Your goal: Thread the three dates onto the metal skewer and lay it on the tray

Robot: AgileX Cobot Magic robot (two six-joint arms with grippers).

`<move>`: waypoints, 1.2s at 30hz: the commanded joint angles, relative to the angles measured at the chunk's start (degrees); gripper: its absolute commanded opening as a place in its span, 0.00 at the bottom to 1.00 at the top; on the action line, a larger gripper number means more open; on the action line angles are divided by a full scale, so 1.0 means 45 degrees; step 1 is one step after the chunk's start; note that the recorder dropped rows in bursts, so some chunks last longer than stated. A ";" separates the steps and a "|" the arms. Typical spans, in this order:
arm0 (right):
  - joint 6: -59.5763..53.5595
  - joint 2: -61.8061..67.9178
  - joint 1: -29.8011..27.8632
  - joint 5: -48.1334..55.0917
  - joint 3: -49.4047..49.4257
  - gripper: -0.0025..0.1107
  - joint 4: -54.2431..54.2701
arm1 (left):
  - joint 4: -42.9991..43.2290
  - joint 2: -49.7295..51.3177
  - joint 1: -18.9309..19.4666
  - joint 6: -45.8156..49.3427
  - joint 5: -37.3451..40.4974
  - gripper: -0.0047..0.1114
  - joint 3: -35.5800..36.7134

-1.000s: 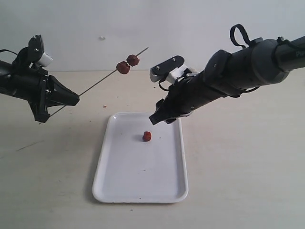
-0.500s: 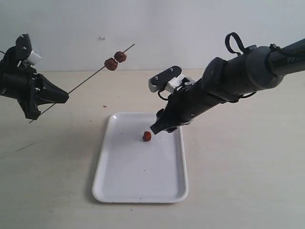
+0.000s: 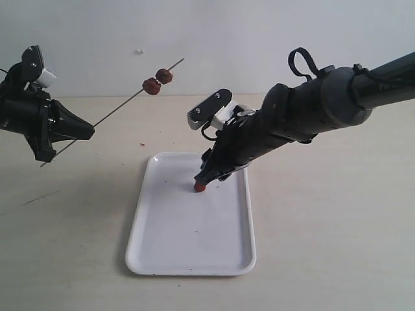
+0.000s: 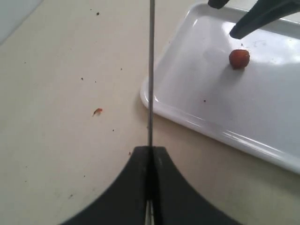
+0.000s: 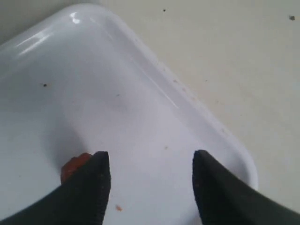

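One date (image 3: 200,186) in far half of tray (image 3: 191,249); tray on table (image 3: 324,227)
skewer (image 3: 120,108) raised left of tray; two dates (image 3: 151,86) near its far tip; right gripper (image 3: 202,177) just over tray date

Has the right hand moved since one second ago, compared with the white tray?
Yes. In the exterior view the right hand has come down and left over the tray, its tips now beside the loose date.

Glossy smooth tray (image 3: 188,233), metal skewer (image 4: 151,70) (dull grey sheen), matt speckled tabletop (image 3: 324,227)

L fingers (image 4: 133,187) together, raised; R fingers (image 5: 89,187) apart, low.
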 commanded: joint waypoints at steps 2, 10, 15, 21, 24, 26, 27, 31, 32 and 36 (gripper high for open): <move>-0.0092 -0.0066 0.0230 0.0199 -0.0094 0.49 -0.0215 | -0.0375 -0.0018 0.0030 0.0010 0.0029 0.04 -0.0035; -0.0092 0.0042 0.0312 -0.0095 -0.0094 0.49 -0.0344 | -0.0375 -0.0018 0.0030 -0.0012 0.0029 0.04 -0.0035; -0.0092 0.0185 0.0312 -0.0095 -0.0094 0.49 -0.0344 | -0.0375 -0.0018 0.0030 -0.0012 0.0029 0.04 -0.0035; -0.0092 0.0185 0.0312 -0.0095 -0.0094 0.49 -0.0344 | -0.0375 -0.0018 0.0030 -0.0012 0.0029 0.04 -0.0035; -0.0092 0.0185 0.0312 -0.0095 -0.0094 0.49 -0.0344 | -0.0375 -0.0018 0.0030 -0.0012 0.0029 0.04 -0.0035; -0.0092 0.0186 0.0312 -0.0150 -0.0094 0.49 -0.0344 | -0.0375 -0.0018 0.0030 -0.0012 0.0029 0.04 -0.0035; -0.0092 0.0237 0.0312 -0.0179 -0.0094 0.49 -0.0344 | -0.0375 -0.0018 0.0030 -0.0012 0.0029 0.04 -0.0035; -0.0092 0.0419 0.0312 -0.0282 -0.0094 0.49 -0.0344 | -0.0375 -0.0018 0.0030 -0.0012 0.0029 0.04 -0.0035; -0.0092 0.0472 0.0312 -0.0278 -0.0094 0.49 -0.0344 | -0.0375 -0.0018 0.0030 -0.0012 0.0029 0.04 -0.0035; -0.0092 0.0473 0.0312 -0.0461 -0.0094 0.49 -0.0396 | -0.0375 -0.0018 0.0030 -0.0012 0.0029 0.04 -0.0035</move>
